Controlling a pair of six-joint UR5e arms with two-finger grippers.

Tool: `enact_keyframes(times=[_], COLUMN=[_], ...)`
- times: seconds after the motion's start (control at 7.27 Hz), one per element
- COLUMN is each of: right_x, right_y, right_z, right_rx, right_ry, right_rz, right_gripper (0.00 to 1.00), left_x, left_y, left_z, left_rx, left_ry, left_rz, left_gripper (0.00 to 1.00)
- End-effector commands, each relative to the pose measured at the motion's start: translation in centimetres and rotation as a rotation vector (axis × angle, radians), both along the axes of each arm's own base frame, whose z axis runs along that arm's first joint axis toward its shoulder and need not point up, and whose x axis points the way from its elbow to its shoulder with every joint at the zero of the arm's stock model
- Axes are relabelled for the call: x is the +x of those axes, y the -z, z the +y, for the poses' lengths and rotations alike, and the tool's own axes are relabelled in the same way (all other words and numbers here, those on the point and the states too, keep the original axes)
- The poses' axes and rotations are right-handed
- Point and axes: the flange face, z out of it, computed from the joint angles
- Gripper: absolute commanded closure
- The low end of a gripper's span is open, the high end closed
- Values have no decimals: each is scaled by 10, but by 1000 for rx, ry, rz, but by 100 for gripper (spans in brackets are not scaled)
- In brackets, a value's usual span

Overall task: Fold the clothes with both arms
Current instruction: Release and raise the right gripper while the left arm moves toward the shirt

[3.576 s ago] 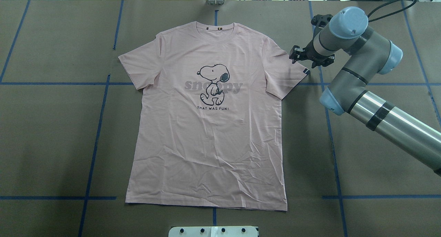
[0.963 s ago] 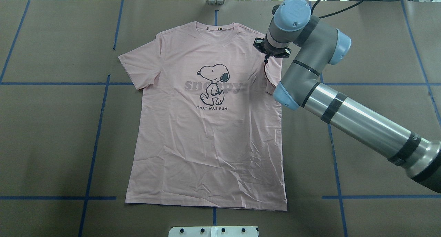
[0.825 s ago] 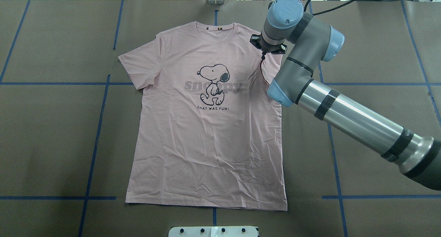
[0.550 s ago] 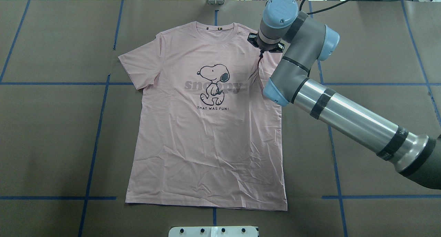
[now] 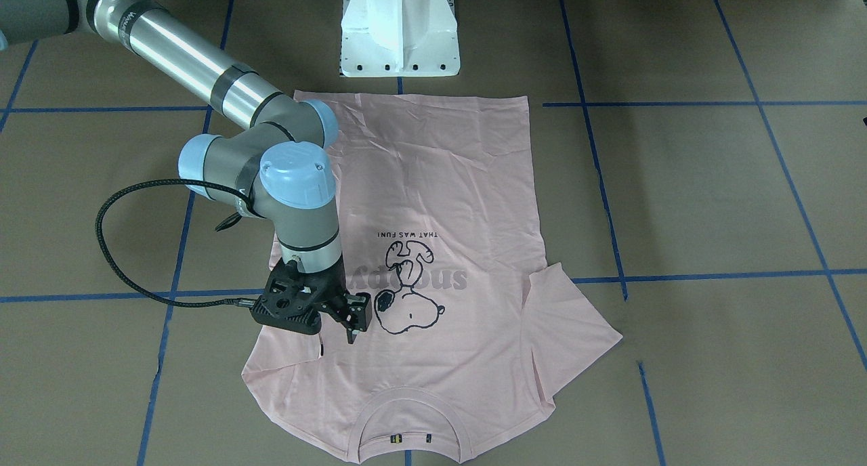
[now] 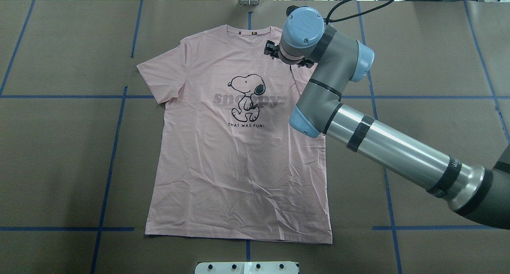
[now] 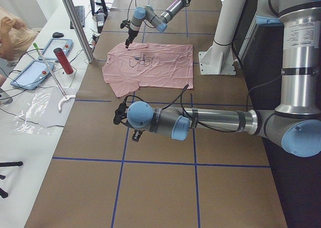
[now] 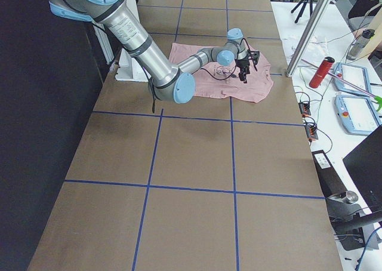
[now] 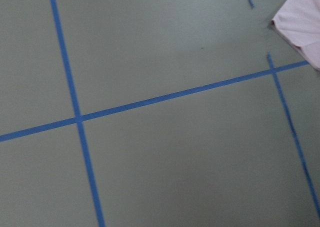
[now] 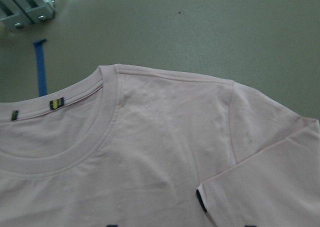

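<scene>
A: T-shirt [image 6: 239, 166] flat, print up, mid-table [image 6: 59, 146], collar towards the far edge. Right gripper [image 5: 353, 327]?
B: Open above the sleeve hem, drawn over the chest. The wrist view shows the hem; overhead, the arm hides part of it. Left gripper [image 7: 135, 135] over bare table, jaws open. Red bottle [image 7: 63, 60] beyond that edge.

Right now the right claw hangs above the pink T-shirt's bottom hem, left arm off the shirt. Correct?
Not the hem: the right claw is above the T-shirt near its collar, as the front-facing view shows. The left arm is off the shirt.
</scene>
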Motion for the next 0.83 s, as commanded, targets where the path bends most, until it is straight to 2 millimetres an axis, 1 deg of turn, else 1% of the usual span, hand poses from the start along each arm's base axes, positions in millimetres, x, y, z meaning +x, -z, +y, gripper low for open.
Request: enact_keyframes(times=[0.0,0.14,0.28,0.41,0.55,0.69], right_x=[62,109,152,181,194,204], right_y=[0,-24,-31,-42,-57,-74], right_z=[18,22,17,12,10,9], right_rx=[-25,-50,-46,-43,-18,-24], right_ry=[63,81,98,122,143,147], right_rz=[-113,-149,-173,-181,-156,-140], right_gripper=[0,0,0,0,0,0], left_x=[52,72,120,148,177,194], left_y=[53,87,124,164,186,172], left_z=[-46,-75,-110,-133,-145,-152], left_rx=[-82,-115,-198,-232,-253,-206], left_ry=[-26,2,-17,62,127,153], left_rz=[46,13,21,-35,-73,-93], left_gripper=[0,0,0,0,0,0])
